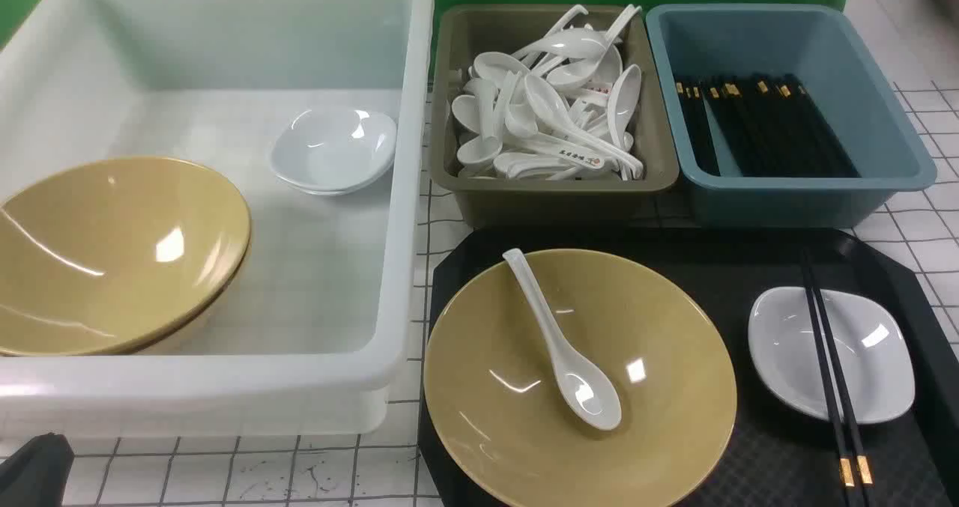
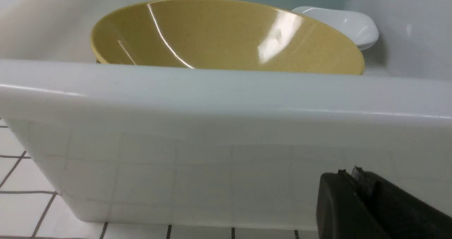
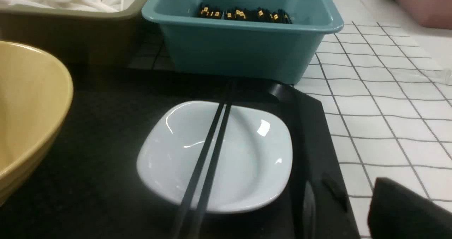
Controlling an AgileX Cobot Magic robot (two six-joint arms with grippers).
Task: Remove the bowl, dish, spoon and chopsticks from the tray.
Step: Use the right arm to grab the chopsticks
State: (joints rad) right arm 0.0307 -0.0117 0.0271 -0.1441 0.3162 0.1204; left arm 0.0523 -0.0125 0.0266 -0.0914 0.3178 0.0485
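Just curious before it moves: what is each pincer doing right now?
Left pincer: closed, holding nothing.
Right pincer: barely in view; partly open.

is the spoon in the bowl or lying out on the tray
In the bowl. The spoon lies inside the bowl, scoop facing up near the bottom, handle reaching the far rim; it does not touch the tray.

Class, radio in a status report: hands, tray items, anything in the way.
Left hand shut, empty, beside white tub. Right hand partly open. Spoon in bowl, chopsticks across dish, all on tray.
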